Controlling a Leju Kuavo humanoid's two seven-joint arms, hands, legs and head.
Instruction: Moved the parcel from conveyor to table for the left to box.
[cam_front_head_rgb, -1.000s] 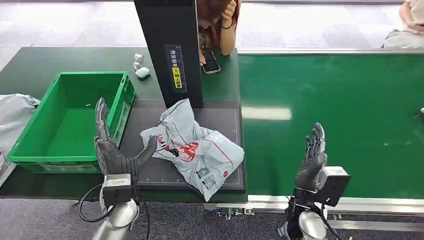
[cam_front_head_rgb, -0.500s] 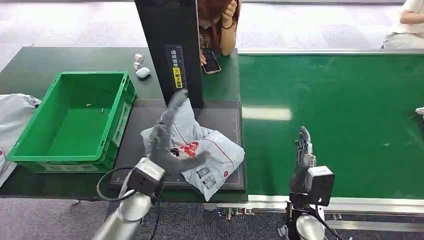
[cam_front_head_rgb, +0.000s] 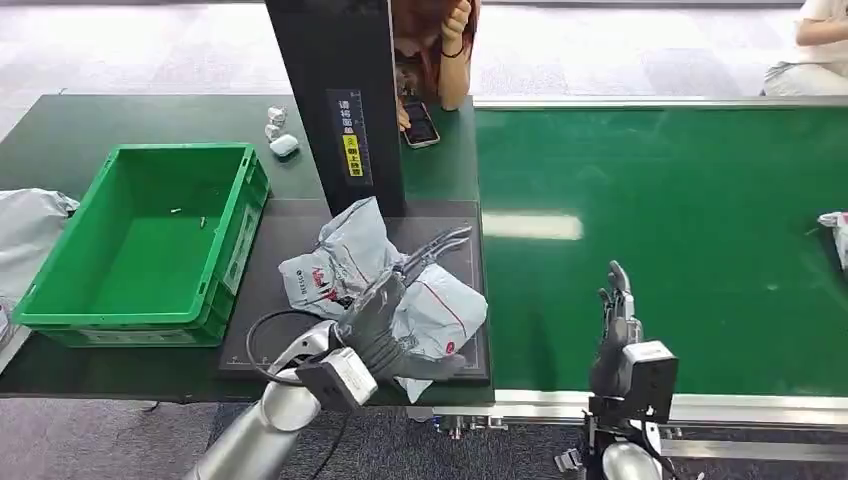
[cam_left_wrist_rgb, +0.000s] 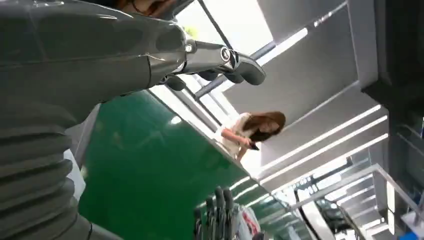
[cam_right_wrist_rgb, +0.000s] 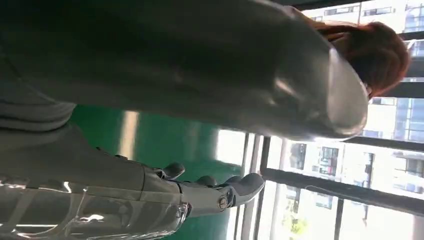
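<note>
A black smartphone (cam_front_head_rgb: 420, 124) lies on the dark counter (cam_front_head_rgb: 120, 115) beside a black upright post (cam_front_head_rgb: 340, 100). Small white objects (cam_front_head_rgb: 280, 135) sit nearby, and a person (cam_front_head_rgb: 440, 50) leans there.

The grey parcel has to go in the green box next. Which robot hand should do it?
The left hand: it is already over the grey parcel, beside the green box. The right hand hangs over the conveyor.
</note>
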